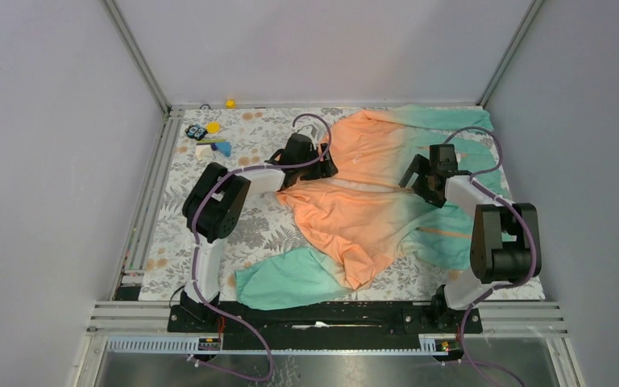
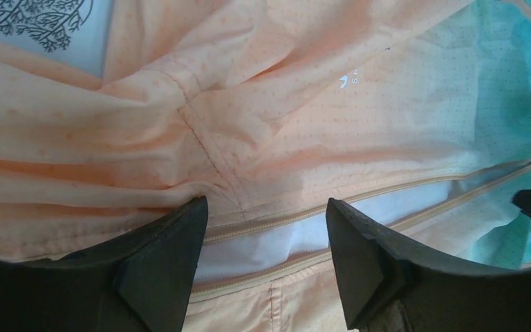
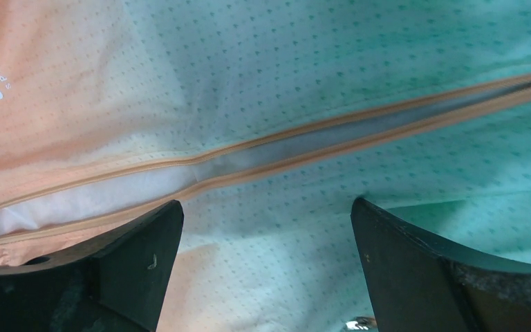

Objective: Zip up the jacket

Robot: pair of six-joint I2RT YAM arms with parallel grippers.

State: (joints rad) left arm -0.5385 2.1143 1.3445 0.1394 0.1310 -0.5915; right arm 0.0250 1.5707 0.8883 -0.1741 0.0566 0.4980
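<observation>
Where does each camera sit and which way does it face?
Top external: above and behind the bases, looking down on the table and the jacket; the left arm and right arm show.
Left wrist: on the left gripper, looking down at orange fabric; its two fingers show.
Right wrist: on the right gripper, looking down at teal fabric; its two fingers show.
Shared: both wrist views show the zipper, its tapes apart.

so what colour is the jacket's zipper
Pale orange: the zipper runs across mint-teal fabric of the jacket; best in the right wrist view.
</observation>
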